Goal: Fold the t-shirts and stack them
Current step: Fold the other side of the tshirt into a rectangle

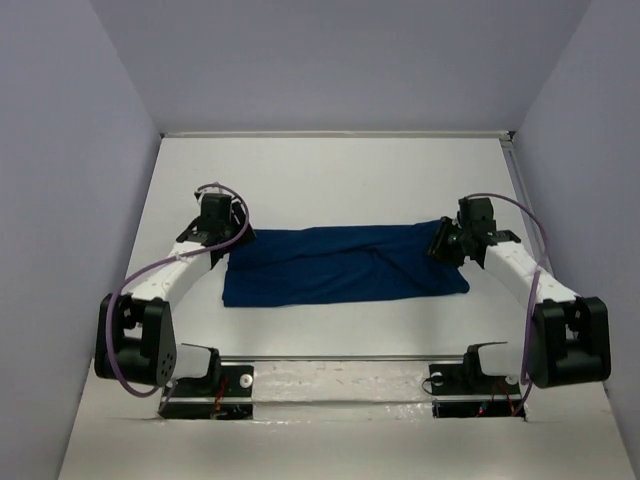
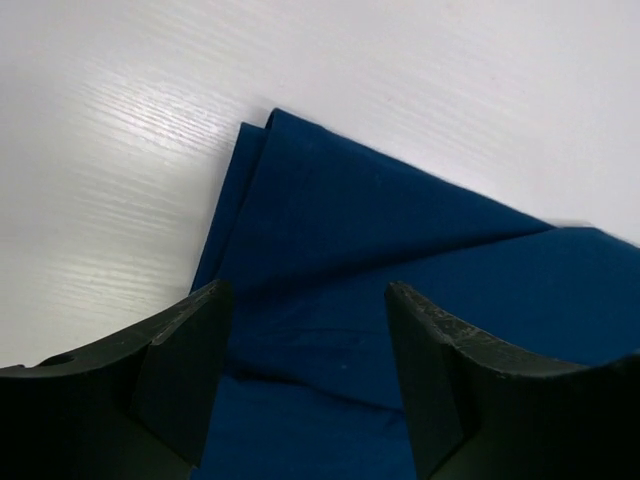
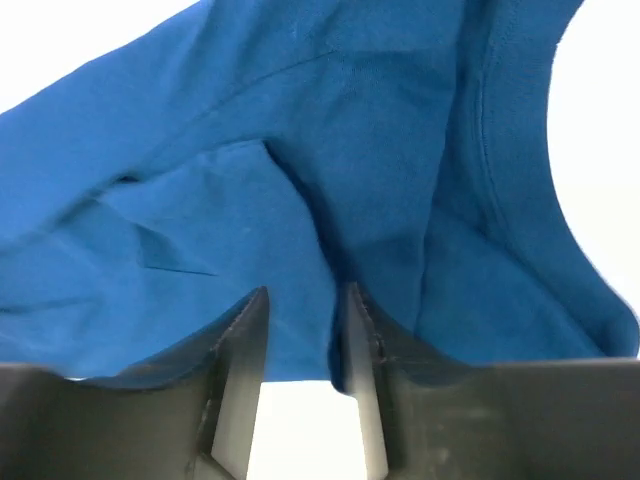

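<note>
Navy t-shirt (image 1: 345, 265) folded flat on table (image 1: 330, 170), long axis left to right. At its left end: left gripper (image 2: 308, 295), part open, empty. At its right end: right gripper (image 3: 305, 295), narrowly parted over a fold, no clear grip.

White table (image 1: 330, 170) with a fine, wood-like grain and a soft glare on it, seen close from the left wrist. Boxed in on three sides by plain pale grey-lilac panels: back wall (image 1: 340, 60), left wall (image 1: 60, 200) and right wall (image 1: 590, 150), each meeting the tabletop in a straight seam. Along the near edge, a thin shiny strip (image 1: 340, 357) running crosswise, with a crinkled silvery sheet (image 1: 340, 385) just on its near side.
</note>
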You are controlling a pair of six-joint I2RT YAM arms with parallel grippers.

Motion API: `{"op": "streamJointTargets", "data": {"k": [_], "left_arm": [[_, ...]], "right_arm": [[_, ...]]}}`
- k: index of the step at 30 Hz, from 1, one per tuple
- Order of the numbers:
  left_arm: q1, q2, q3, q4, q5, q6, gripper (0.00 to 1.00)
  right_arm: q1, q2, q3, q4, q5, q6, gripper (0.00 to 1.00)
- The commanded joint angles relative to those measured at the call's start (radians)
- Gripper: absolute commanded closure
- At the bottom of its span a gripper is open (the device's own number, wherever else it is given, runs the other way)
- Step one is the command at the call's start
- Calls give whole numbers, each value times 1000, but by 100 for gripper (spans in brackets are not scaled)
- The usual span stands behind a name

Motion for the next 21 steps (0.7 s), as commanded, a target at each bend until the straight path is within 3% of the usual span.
{"op": "streamJointTargets", "data": {"k": [1,14,21], "left_arm": [[-5,66,22,43,20,-17,39],[-5,276,113,60,3,8,41],[-5,284,116,65,0,8,42]], "right_arm": [[52,111,116,70,-35,-79,49],[63,337,260,93,103,-116,47],[98,366,255,95,51,-93,57]]}}
